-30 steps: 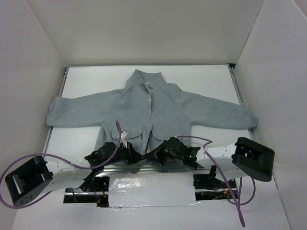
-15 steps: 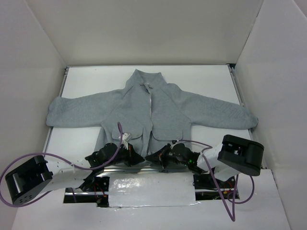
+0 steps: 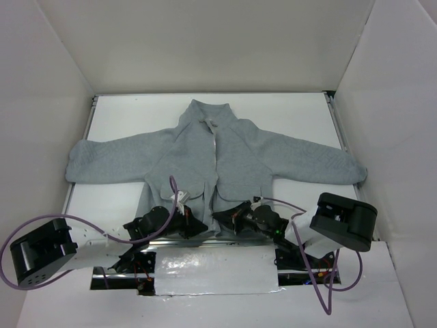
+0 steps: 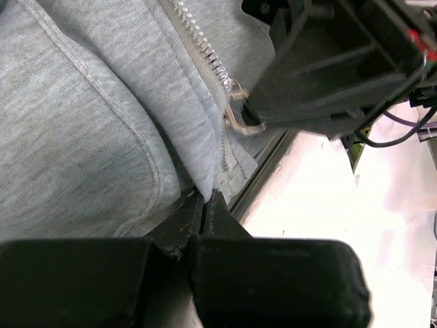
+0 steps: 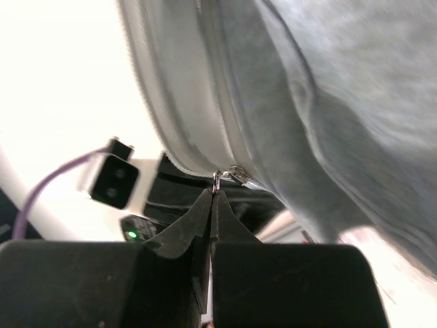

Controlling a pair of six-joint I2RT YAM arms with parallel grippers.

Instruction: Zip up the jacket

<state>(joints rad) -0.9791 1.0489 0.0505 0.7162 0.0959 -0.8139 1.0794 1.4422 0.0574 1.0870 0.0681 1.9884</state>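
The light-grey fleece jacket lies flat, collar far, sleeves spread, its pale zipper open down the front. My left gripper is shut on the jacket's bottom hem beside the zipper teeth. My right gripper is shut on the metal zipper pull at the bottom of the jacket; the pull also shows in the left wrist view, held by the right gripper's black fingers.
White walls enclose the table on three sides. A metal rail runs along the near edge under both grippers. Purple cables loop over the arms. The right arm's elbow sits near the right sleeve.
The right arm's elbow has swung left and nearer, and its gripper has shifted slightly right at the hem. The left gripper has barely moved.
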